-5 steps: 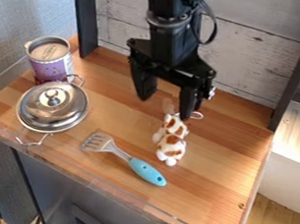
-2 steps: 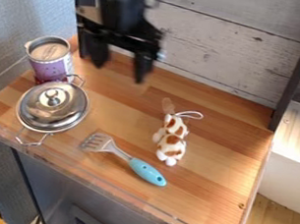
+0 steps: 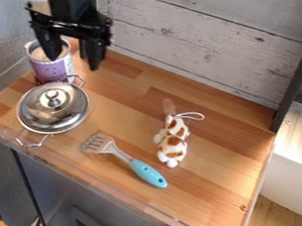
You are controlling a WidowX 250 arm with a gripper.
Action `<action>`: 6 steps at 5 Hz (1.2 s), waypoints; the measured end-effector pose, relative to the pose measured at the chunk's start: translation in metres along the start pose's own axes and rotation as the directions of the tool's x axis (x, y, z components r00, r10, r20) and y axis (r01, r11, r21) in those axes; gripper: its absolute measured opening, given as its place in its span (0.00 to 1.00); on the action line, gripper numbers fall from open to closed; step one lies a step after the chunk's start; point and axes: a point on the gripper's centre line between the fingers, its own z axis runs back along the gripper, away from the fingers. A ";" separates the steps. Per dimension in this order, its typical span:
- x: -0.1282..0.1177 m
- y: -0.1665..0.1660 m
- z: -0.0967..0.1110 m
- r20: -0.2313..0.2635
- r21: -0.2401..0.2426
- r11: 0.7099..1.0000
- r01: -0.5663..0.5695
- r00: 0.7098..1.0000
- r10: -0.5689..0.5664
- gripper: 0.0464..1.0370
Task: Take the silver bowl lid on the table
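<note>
Silver lid (image 3: 48, 110), seated on its bowl at the left of the frame, lies below and slightly left of the pincer (image 3: 73, 63), which hangs upper left, fingers spread, grasping nothing.

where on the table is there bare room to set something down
Bare wood shows between the toy dog and the table's right edge, and between the pot lid and dog, behind the spatula. The left end is crowded: can close behind the lid, pincer hanging near the can.
</note>
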 end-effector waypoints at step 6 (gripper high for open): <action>-0.031 0.031 -0.061 -0.101 0.013 0.999 -0.030 0.994 0.031 0.92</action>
